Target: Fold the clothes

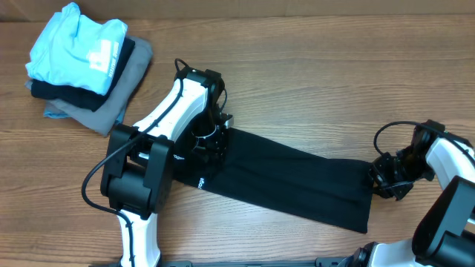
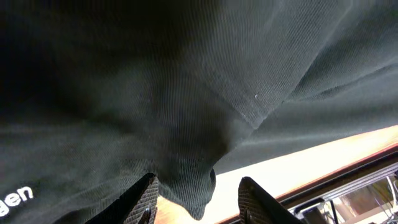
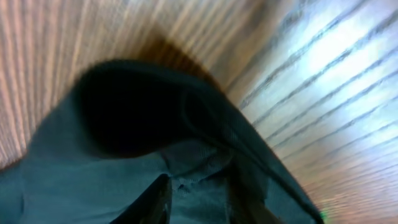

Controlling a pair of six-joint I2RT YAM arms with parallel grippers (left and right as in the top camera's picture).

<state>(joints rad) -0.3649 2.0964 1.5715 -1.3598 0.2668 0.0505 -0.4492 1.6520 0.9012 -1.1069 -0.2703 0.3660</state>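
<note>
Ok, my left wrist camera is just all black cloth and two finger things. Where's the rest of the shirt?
Observer: From above, the black polo shirt is folded into a long strip lying slantwise on the table. Your left gripper is at its left end.
Operator: Where's the other arm?
Observer: The right gripper is at the strip's right end. Its own camera shows black cloth between its fingers.
Operator: Are there any other clothes?
Observer: Yes. At the table's far left, a light blue shirt lies stacked above a grey garment.
</note>
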